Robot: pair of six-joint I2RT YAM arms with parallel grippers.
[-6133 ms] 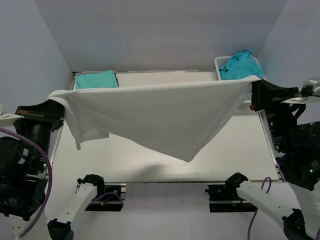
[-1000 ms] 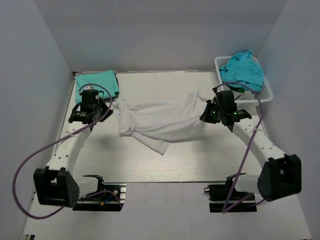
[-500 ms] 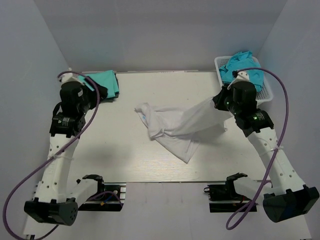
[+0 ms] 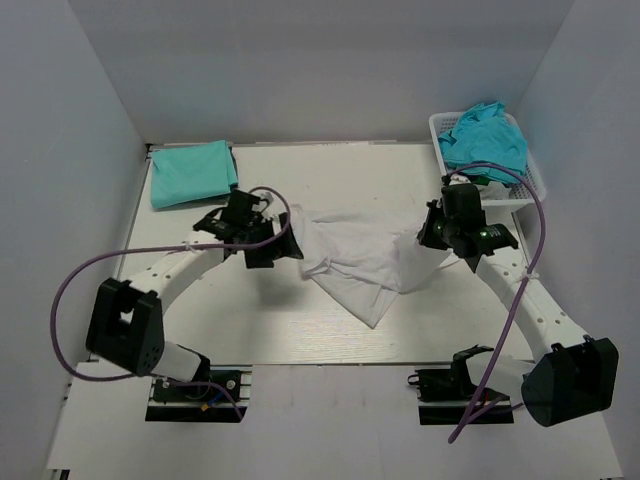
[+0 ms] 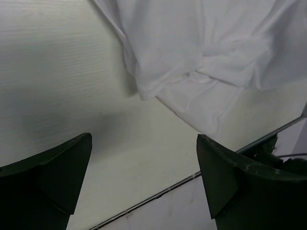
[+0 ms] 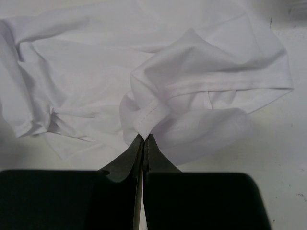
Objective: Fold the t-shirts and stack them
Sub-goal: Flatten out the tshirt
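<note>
— Position of the white t-shirt (image 4: 355, 262)?
— Middle of the table (image 4: 250, 320), crumpled, 1 loose corner pointing to the near edge.
— State of the right gripper (image 6: 144, 137)?
— Clamped on a hemmed fold at the shirt's right end.
— And the left gripper (image 5: 144, 139)?
— Spread wide, nothing between its fingers. It sits at the shirt's left end; contact is possible, but the overhead view is unclear.
— Other stock?
— 1 folded teal t-shirt (image 4: 192, 172) lies at the far left corner. More teal shirts (image 4: 485, 135) are heaped in the basket (image 4: 537, 180), far right.

T-shirt (image 4: 360, 262) on table (image 4: 300, 330), basket (image 4: 537, 186) behind-right
</note>
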